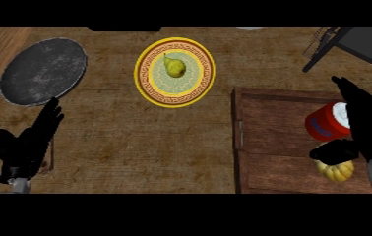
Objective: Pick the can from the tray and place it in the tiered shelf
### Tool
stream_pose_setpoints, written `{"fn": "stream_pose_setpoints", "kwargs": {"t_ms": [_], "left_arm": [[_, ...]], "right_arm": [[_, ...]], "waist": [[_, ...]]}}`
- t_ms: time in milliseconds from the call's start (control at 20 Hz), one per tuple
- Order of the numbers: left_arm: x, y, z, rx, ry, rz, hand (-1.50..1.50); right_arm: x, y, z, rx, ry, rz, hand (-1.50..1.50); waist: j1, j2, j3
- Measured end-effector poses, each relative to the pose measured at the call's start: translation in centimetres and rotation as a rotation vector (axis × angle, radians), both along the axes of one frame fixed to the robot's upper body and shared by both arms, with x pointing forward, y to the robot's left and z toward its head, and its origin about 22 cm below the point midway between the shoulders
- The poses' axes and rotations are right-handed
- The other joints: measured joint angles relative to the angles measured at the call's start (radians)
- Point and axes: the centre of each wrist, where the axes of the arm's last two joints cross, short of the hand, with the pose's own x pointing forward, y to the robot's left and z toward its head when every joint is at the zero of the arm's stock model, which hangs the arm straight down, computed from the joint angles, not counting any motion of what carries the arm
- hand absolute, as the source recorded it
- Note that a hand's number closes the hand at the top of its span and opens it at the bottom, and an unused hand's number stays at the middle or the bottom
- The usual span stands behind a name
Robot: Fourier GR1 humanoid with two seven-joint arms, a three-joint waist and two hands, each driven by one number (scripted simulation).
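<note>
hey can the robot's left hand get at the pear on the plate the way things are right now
Probably yes. The left hand rests open at the lower left, and the counter between it and the plate is bare. The pear lies uncovered at the plate's middle. The right hand is busy at the can.

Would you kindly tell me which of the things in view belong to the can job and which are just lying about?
Belonging to the job:
can, red, standing upright
tray
right hand, around the can
shelf, likely the dark frame at upper right

Just lying about:
pear
plate under it
grey round slab
yellow fruit on the tray
left hand, resting
</note>
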Motion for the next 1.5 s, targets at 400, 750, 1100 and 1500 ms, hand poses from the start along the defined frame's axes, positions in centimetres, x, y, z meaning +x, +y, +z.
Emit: {"fn": "stream_pose_setpoints", "kwargs": {"t_ms": [400, 750, 1100, 1500], "left_arm": [[0.5, 0.6, 0.0, 0.002, 0.0, 0.0, 0.0], [0.2, 0.4, -0.3, 0.003, 0.0, 0.004, 0.0], [0.4, 0.6, 0.2, -0.002, -0.003, 0.003, 0.0], [0.1, 0.6, -0.4, -0.007, 0.006, 0.011, 0.0]], "right_arm": [[1.1, 0.3, 1.4, -0.109, 0.172, 0.066, -1.5], [2.7, -0.9, 1.0, -0.147, 0.243, 0.057, -1.5], [3.9, -2.4, -0.6, -0.185, 0.294, 0.012, -1.5], [4.9, -4.1, -2.6, -0.208, 0.31, -0.007, -1.5]], "waist": [[-0.001, 0.001, 0.003], [-0.002, 0.001, 0.004], [-0.004, 0.001, 0.005], [-0.004, 0.0, 0.003]]}}
